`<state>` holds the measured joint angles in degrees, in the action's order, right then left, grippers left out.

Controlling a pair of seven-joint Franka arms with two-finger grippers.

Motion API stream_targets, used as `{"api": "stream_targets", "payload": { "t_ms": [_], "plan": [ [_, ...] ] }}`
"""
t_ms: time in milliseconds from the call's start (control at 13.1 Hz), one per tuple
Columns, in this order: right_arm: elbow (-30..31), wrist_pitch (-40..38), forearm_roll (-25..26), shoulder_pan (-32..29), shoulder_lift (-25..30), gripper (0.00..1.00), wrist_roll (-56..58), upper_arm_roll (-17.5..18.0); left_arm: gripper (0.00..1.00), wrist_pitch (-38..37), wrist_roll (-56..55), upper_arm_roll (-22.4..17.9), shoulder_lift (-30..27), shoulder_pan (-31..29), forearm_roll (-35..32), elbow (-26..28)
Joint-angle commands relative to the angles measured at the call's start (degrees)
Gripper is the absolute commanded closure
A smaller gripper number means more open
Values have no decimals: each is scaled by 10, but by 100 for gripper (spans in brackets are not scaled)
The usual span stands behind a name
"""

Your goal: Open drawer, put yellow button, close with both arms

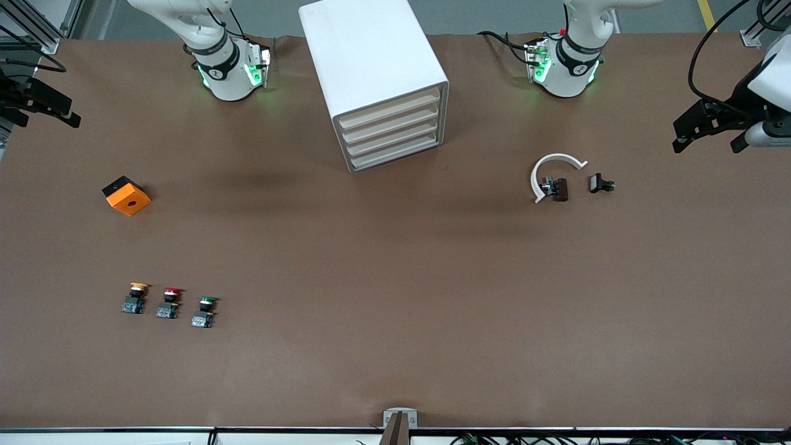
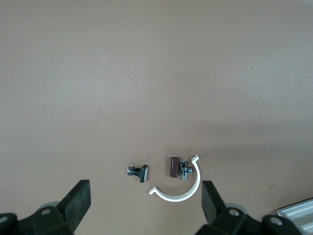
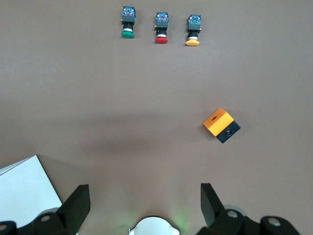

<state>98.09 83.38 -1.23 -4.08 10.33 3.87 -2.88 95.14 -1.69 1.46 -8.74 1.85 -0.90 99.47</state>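
Brown matte tabletop (image 1: 395,296), grey floor (image 1: 482,15)

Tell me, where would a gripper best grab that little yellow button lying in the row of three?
Probably from above, fingers closing across the grey-blue base block of the yellow button. It lies on its side, so the block's flat faces give steadier purchase than the round cap. The red button beside it leaves little room, so keep fingers narrow.

The bench (image 1: 395,296) has a matt brown covering, smooth, looks like paper or thin felt, hard to say. The cabinet (image 1: 371,55) is smooth white plastic with a slight sheen, and the drawer (image 1: 390,110) front is matt cream. The yellow button (image 1: 136,296) has a glossy plastic cap. The orange box (image 1: 128,196) looks like matt plastic with a black base. The white curved clip (image 1: 552,173) is smooth plastic, and the small bolt (image 2: 138,171) beside it is shiny metal. Both arms are glossy white.
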Motion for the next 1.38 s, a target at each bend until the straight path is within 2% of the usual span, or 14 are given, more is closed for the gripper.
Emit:
{"api": "stream_targets", "payload": {
  "t_ms": [0,460,613,766,1149,1302],
  "plan": [
    [5,-1,-3,-15,13,0,2,9,0,-14,-8,-3,7,2,7,-14],
    [5,0,-3,-14,13,0,3,9,0,-14,-9,-6,18,-3,9,-22],
    [5,-1,-2,-14,13,0,3,9,0,-34,-9,-6,29,-6,8,-23],
    [5,0,-2,-14,13,0,3,9,0,-64,-8,-6,61,-7,9,-26],
    [3,0,-2,-14,12,0,3,9,0,-66,-35,0,133,4,13,-31],
    [3,-1,-2,-15,12,0,4,9,0,-65,-73,-1,178,3,88,-54]
  ]
}}
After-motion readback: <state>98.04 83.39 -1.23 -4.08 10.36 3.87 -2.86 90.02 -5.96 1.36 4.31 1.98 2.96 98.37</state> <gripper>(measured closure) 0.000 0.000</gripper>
